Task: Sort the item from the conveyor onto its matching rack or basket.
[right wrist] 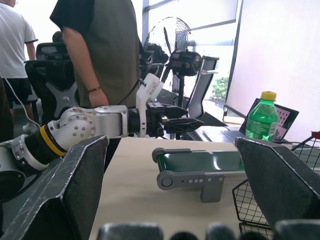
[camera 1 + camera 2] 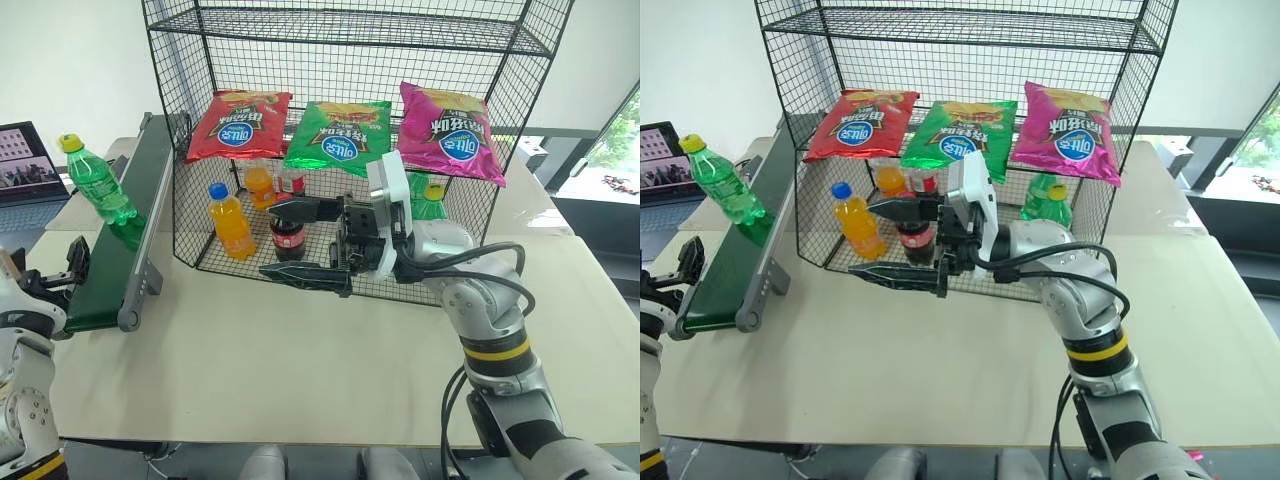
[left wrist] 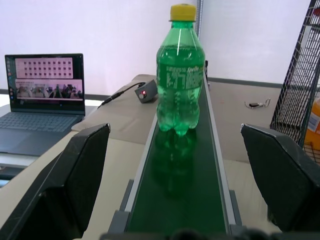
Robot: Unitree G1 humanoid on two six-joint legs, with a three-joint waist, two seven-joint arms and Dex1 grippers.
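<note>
Left gripper (image 2: 55,272): nearest of all, at the near roller end of the conveyor, fingers spread wide and holding nothing; in its wrist view the two fingers stand either side of the belt.
Right gripper (image 2: 305,240): jaws wide apart and empty, held above the table in front of the rack and pointing across toward the conveyor.
Conveyor (image 2: 115,260): dark green belt running away from the left jaws, between grey rails.
Green bottle (image 3: 180,75): upright on the belt, yellow cap on, straight ahead of the left jaws but well beyond their tips; nothing touches it.
Rack (image 2: 470,110): behind the right gripper; its bottom basket already holds an orange-drink bottle (image 2: 230,222), a cola bottle (image 2: 288,238) and, on its far right, another green bottle (image 2: 1048,203). Chip bags (image 2: 340,132) lie on the tier above.
Done: nothing yet for this bottle, by my reading.
Left: grasp the bottle, carry it across, set it down in the basket, probably beside the other green one.
</note>
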